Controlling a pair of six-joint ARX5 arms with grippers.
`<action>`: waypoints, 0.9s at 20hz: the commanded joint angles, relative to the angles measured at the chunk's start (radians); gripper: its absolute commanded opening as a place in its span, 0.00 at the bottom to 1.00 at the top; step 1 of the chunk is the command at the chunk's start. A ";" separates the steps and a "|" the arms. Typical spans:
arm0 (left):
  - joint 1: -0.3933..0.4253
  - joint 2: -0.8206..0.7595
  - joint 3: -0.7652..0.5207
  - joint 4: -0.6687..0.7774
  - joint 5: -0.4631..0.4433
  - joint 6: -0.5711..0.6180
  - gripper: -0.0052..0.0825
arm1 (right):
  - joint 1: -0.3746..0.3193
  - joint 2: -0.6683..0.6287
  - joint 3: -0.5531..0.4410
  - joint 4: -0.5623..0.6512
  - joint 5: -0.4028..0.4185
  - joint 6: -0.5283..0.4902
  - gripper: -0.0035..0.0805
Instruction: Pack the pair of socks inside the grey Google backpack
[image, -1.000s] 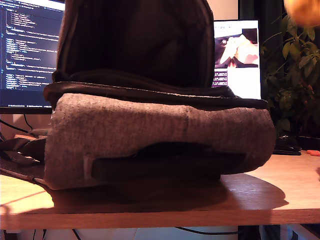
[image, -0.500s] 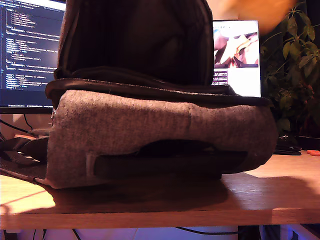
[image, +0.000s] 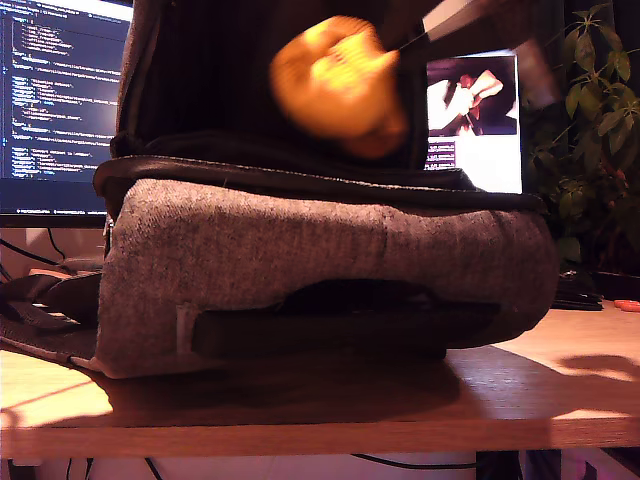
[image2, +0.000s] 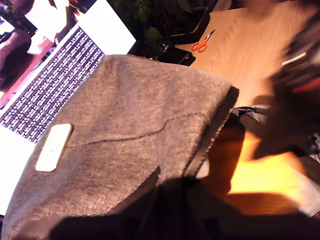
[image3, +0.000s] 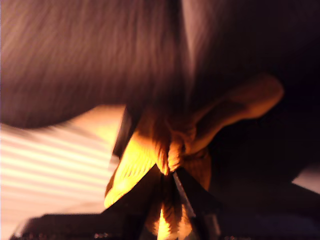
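The grey Google backpack (image: 300, 250) lies on the wooden table (image: 320, 415), its dark flap (image: 230, 80) raised upright. The first wrist view shows its woven grey fabric (image2: 130, 115) and pale patch (image2: 54, 146). The pair of socks (image: 340, 85), a blurred mustard-orange bundle, hangs in the air in front of the flap, above the bag's body. My second gripper (image3: 170, 175) is shut on the ribbed socks (image3: 165, 145), and its arm (image: 455, 15) comes in from the exterior view's upper right. My first gripper (image2: 170, 200) is a dark shape against the backpack's edge, its jaws lost in shadow.
A code monitor (image: 55, 90) stands behind the bag at the exterior view's left and a second screen (image: 480, 120) at its right. A leafy plant (image: 595, 120) stands at that view's far right. Orange scissors (image2: 201, 45) lie on the table. Black straps (image: 40, 300) trail at the exterior view's left.
The socks have moved from the exterior view's upper right corner leftward and down, to in front of the raised flap. The backpack has barely shifted.
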 joint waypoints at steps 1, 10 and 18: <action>-0.006 -0.012 0.049 0.047 0.016 0.003 0.03 | 0.006 0.044 -0.011 0.101 0.046 0.032 0.03; -0.004 -0.012 0.068 0.053 0.015 0.003 0.03 | 0.113 0.183 -0.011 0.399 0.363 0.090 0.05; 0.021 -0.011 0.076 0.046 0.015 0.006 0.03 | 0.131 0.175 -0.011 0.348 0.248 0.017 0.60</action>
